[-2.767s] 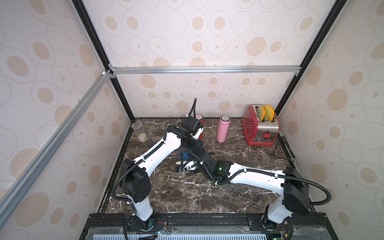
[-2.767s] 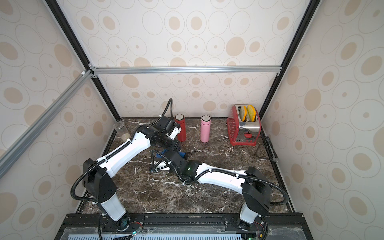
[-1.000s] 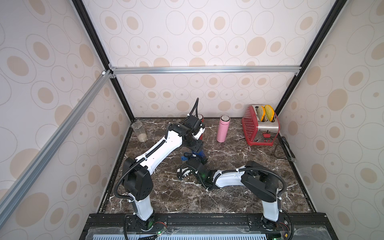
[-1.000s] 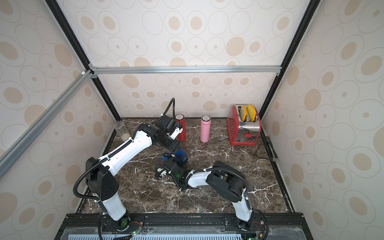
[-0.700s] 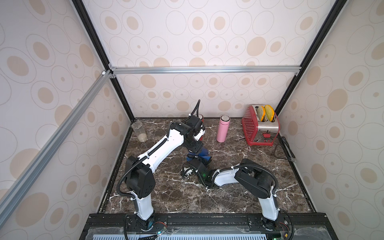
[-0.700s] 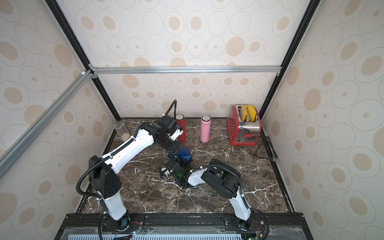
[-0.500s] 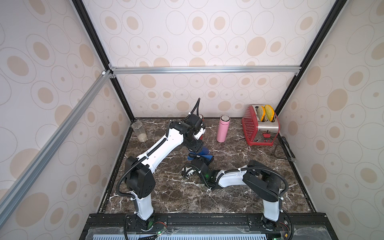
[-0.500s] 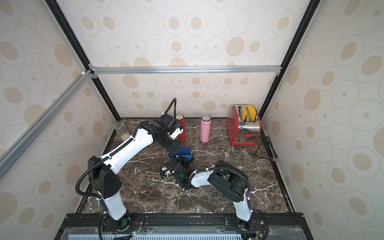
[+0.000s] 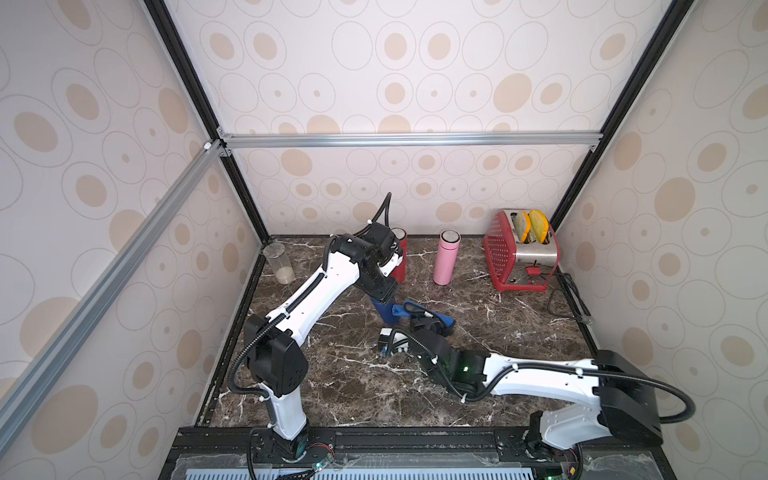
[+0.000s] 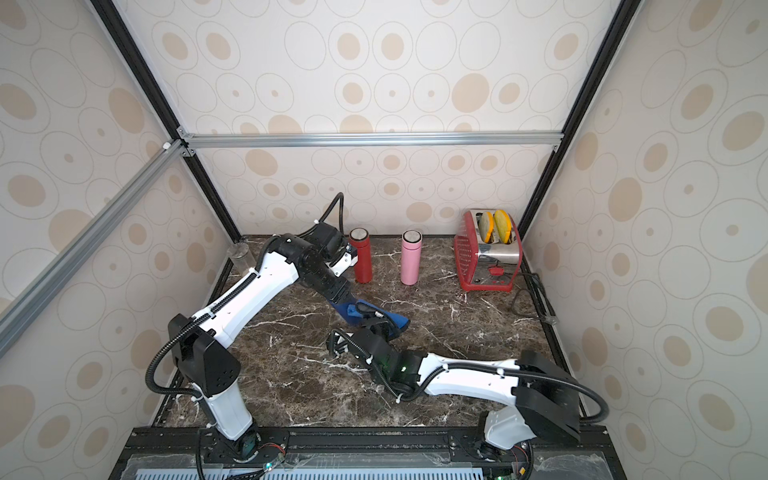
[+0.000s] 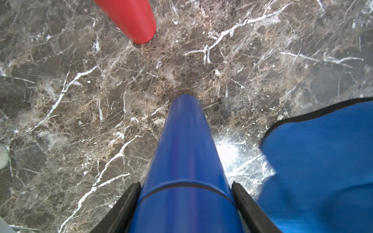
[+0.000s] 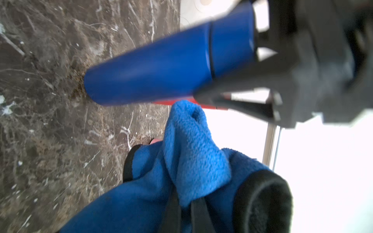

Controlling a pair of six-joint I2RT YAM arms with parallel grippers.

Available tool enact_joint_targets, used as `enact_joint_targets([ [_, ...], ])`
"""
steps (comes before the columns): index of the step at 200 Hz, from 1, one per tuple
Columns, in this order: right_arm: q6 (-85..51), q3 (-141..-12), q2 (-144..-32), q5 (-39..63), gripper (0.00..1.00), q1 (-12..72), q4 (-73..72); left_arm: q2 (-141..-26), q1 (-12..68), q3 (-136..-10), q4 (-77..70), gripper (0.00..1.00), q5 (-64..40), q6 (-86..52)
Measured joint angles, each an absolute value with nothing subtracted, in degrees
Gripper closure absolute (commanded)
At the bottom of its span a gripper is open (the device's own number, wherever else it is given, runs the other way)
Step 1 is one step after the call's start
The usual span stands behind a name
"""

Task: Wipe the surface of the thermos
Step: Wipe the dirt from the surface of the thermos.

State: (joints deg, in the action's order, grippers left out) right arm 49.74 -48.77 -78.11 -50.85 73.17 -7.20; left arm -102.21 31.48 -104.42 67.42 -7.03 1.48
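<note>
A blue thermos (image 9: 383, 309) (image 10: 345, 311) leans tilted with its base on the marble table (image 9: 340, 374). My left gripper (image 9: 380, 289) (image 11: 185, 193) is shut on its cap end; a black finger (image 11: 125, 201) shows on each side of the body (image 11: 185, 145). My right gripper (image 9: 419, 322) (image 12: 185, 211) is shut on a blue cloth (image 9: 444, 319) (image 12: 191, 151), whose folded tip sits right beside the thermos (image 12: 161, 66). In the left wrist view a gap shows between the cloth (image 10: 397, 320) and the thermos.
A red thermos (image 9: 400, 257) (image 10: 360, 255) (image 11: 129, 18) and a pink thermos (image 9: 445, 257) (image 10: 410, 257) stand at the back. A red toaster (image 9: 521, 253) with a cable sits back right. A glass jar (image 9: 280, 264) stands back left.
My right arm's elbow has swung out to the right while its gripper kept the cloth at the thermos. The left gripper has held the thermos throughout, shifting it slightly.
</note>
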Motion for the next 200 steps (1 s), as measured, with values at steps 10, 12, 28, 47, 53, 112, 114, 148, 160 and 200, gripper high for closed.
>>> enact_joint_targets([
  [10,44.21,-49.04,-74.87,-49.74,1.0,72.84,-2.39,-101.49,31.33,-104.42,67.7,1.0,-7.46,3.33],
  [12,42.76,-49.15,-74.15,-49.34,1.0,72.75,-1.34,-101.38,31.31,-104.42,67.79,1.0,-7.55,3.7],
  [28,33.47,-50.68,-70.24,-45.36,1.0,71.61,5.87,-100.07,31.16,-104.42,68.27,1.0,-9.15,7.2],
  [47,22.7,-52.86,-67.22,-38.33,1.0,68.51,11.9,-98.54,31.16,-104.25,68.36,1.0,-11.86,11.79],
  [53,19.33,-53.28,-66.5,-35.64,1.0,67.16,13.06,-98.04,31.16,-103.9,68.23,1.0,-12.6,13.3],
  [112,-7.35,-52.8,-64.64,-6.52,1.0,52.75,13.41,-95.85,31.24,-98.08,67.66,1.0,-18.15,27.14],
  [114,-8.03,-52.69,-64.64,-5.69,1.0,52.34,13.28,-95.79,31.27,-97.86,67.55,1.0,-18.22,27.49],
  [148,-18.35,-51.77,-67.22,8.69,1.0,47.16,7.35,-93.76,31.97,-92.47,65.49,1.0,-19.57,35.99],
  [160,-21.34,-51.05,-68.62,12.88,1.0,45.67,4.49,-93.25,32.36,-91.96,65.12,1.0,-19.86,38.83],
  [200,-28.36,-50.39,-73.6,23.2,1.0,42.87,-2.39,-92.14,33.58,-91.94,62.81,1.0,-21.43,48.12],
])
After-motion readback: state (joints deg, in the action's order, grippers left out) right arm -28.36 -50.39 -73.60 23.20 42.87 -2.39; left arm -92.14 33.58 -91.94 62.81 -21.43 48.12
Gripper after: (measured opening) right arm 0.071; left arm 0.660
